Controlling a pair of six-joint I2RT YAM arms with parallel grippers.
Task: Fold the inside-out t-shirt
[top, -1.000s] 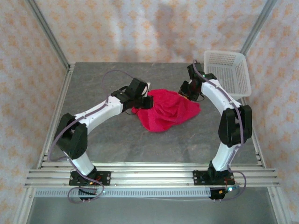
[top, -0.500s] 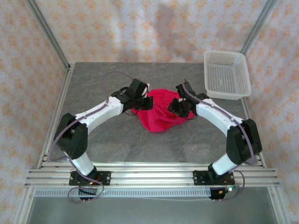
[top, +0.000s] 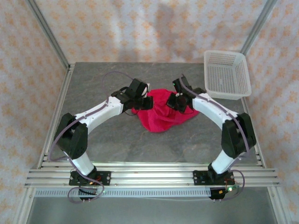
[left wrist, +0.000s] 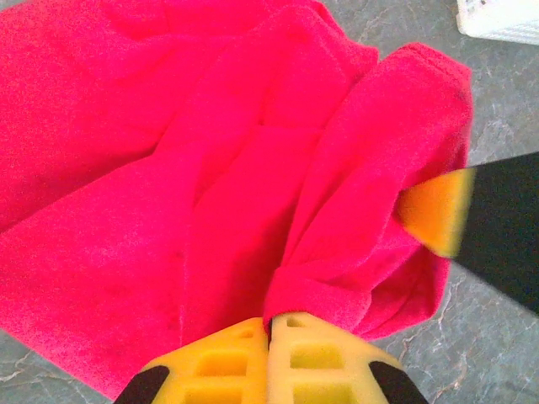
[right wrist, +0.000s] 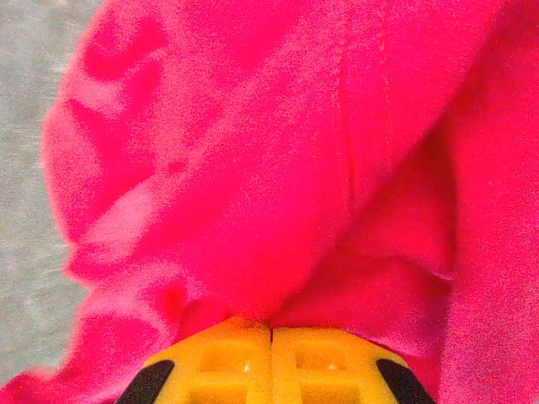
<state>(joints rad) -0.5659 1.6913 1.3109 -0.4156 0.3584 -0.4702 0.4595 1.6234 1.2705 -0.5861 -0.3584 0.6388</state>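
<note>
Inside-out t-shirt (top: 162,116) lies crumpled in a loose red heap on the grey tabletop (top: 117,144), about mid-depth and a little right of centre, between the two arms. Its lower point reaches toward the near edge, and its upper part is bunched up between the two pincers.

At the heap's left edge, the left pincer (top: 145,102) has its yellow fingers pressed together. In the left wrist view a gathered fold of the cloth (left wrist: 253,168) runs straight into the closed tips (left wrist: 269,324), so it is pinching the shirt.

At the heap's upper right edge, the right pincer (top: 180,101) is also closed. In the right wrist view its two yellow pads meet (right wrist: 271,324) with the red fabric (right wrist: 278,151) drawn down into the line between them, and a stitched seam runs up the cloth above. One orange-tipped finger (left wrist: 434,210) of this pincer shows in the left wrist view, touching a rounded fold of the shirt.

A white mesh basket (top: 227,74) sits at the far right corner of the tabletop, apart from the shirt.
</note>
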